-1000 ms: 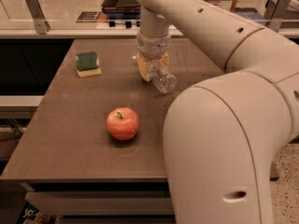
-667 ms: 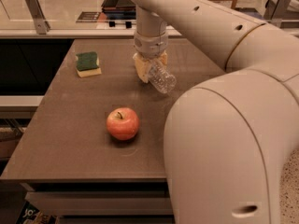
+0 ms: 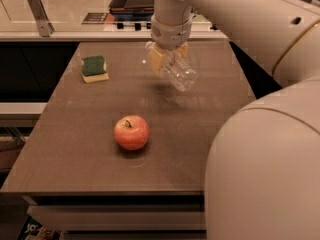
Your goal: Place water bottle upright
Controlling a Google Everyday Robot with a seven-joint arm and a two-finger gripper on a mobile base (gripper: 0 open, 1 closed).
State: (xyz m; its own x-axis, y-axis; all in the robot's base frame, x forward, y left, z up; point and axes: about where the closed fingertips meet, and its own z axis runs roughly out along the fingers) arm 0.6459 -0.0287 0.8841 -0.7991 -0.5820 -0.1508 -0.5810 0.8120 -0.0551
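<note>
Clenched on the tilted bottle [image 3: 181,75], the end effector [image 3: 169,64] hangs above the bench [image 3: 75,149], mid-carry; next, I judge, it must turn the bottle vertical and lower it.

— Where's the gripper [image 3: 168,61]?
— Over the far middle of the table [image 3: 70,149], at the end of the arm [image 3: 171,9]. Its fingers [image 3: 155,59] clamp the bottle [image 3: 181,75].
— Is the bottle upright?
— No, it's tilted. Its free end slants down to the right, clear of the table.
— Anything else there?
— An apple [image 3: 131,132] near the middle, stem up, and a green-topped sponge [image 3: 94,68] at the far left. Both sit well apart from the bottle.
</note>
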